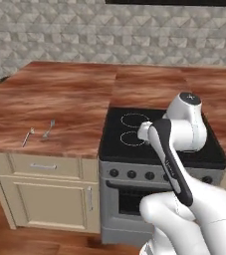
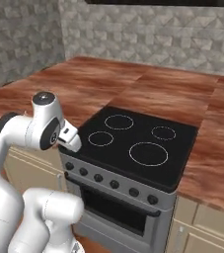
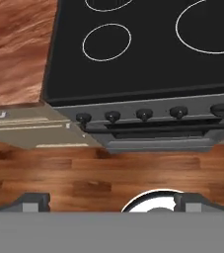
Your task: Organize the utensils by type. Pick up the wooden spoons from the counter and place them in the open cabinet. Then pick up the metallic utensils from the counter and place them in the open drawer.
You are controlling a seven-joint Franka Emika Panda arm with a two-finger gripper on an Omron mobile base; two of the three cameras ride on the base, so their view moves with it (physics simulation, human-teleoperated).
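Left base view showed two metallic utensils near the counter front edge (easily reachable). The gripper hung open and empty over the stove front, probably awaiting approach.

Grey tiled wall; black stove; cream cabinets; wooden plank floor.

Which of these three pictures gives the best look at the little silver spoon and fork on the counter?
The left base view: the silver spoon and fork lie side by side, apart, near the counter's front edge, left of the stove. The right base view and hand view give mainly the stove and bare counter wood, with no utensils to make out.
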